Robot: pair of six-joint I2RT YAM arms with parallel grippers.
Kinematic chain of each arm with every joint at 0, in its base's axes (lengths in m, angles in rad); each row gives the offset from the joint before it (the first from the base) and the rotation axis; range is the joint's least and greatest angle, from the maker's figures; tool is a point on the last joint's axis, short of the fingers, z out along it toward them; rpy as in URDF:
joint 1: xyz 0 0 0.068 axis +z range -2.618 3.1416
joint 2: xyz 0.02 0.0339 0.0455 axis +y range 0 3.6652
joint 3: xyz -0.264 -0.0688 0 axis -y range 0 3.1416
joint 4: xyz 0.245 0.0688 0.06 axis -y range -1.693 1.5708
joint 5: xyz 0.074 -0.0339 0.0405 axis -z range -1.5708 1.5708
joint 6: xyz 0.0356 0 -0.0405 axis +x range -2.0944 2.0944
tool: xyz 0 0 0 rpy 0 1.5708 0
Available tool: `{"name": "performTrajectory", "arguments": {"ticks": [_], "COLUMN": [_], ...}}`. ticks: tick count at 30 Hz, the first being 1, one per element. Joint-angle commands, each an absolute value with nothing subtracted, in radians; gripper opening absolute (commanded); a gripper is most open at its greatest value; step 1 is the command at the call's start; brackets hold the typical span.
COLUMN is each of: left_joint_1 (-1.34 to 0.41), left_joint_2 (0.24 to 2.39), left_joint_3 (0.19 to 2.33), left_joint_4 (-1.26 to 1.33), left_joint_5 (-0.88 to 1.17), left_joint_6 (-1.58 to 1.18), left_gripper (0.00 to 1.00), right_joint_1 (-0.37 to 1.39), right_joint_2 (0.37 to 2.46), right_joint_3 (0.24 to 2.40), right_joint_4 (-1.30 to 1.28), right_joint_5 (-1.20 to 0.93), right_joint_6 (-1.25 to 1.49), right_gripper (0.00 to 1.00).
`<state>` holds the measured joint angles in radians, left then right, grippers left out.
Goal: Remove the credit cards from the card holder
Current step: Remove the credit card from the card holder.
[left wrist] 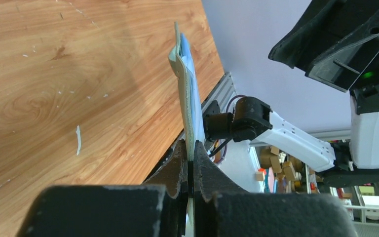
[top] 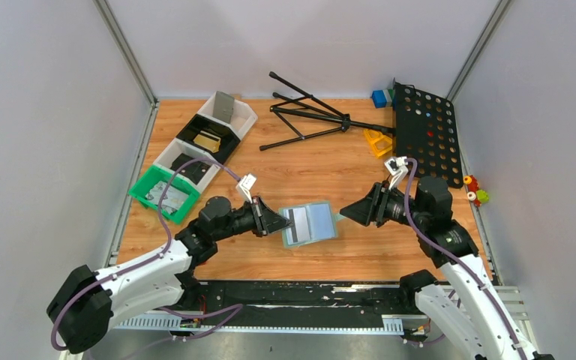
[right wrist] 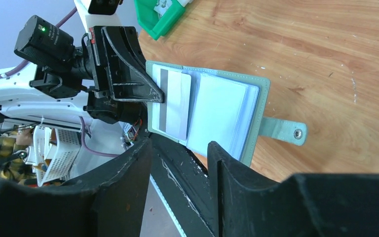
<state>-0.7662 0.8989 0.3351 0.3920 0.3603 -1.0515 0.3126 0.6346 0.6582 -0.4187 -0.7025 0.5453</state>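
Observation:
The grey-blue card holder (top: 311,224) lies open and is held off the table at its left edge by my left gripper (top: 280,223), which is shut on it. In the left wrist view the holder (left wrist: 186,94) stands edge-on between the jaws. In the right wrist view the holder (right wrist: 212,113) shows a whitish card with a dark stripe (right wrist: 173,103) on its left page, pale sleeves on the right, and a side flap (right wrist: 284,130). My right gripper (top: 345,214) is open and empty, just right of the holder. In its own view it (right wrist: 180,153) is open, near the holder's lower edge.
A green tray (top: 163,193) and white bins (top: 208,135) stand at the back left. A black folded tripod (top: 311,116) and a black perforated board (top: 426,131) lie at the back right. Small coloured pieces (top: 477,193) sit at the right edge.

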Motion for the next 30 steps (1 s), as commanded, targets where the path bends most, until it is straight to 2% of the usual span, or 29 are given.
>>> {"name": "performTrajectory", "arguments": {"ticks": [1,10,16,26,30], "left_joint_1": [-0.781,-0.807,-0.810,-0.823,-0.830], "left_joint_2": [0.927,0.981,0.984,0.998,1.002], "left_joint_3": [0.377,0.390,0.391,0.397,0.407], "left_joint_4": [0.472,0.610,0.687,0.798,0.803], "left_joint_5": [0.400,0.458,0.477,0.508,0.509], "left_joint_6": [-1.041,-1.086,-1.126,-1.191,-1.196], "left_gripper": [0.00,0.00,0.00,0.00,0.00], "right_joint_1": [0.329,0.425,0.495,0.508,0.509], "right_joint_2": [0.655,0.763,0.817,0.826,0.833], "right_joint_3": [0.700,0.629,0.588,0.515,0.510], "right_joint_4": [-0.431,-0.210,-0.162,-0.009,0.077], "right_joint_5": [-0.729,-0.881,-0.870,-0.937,-0.973], "right_joint_6": [0.497,0.620,0.641,0.759,0.807], "right_gripper": [0.42,0.30,0.30,0.30,0.28]}}
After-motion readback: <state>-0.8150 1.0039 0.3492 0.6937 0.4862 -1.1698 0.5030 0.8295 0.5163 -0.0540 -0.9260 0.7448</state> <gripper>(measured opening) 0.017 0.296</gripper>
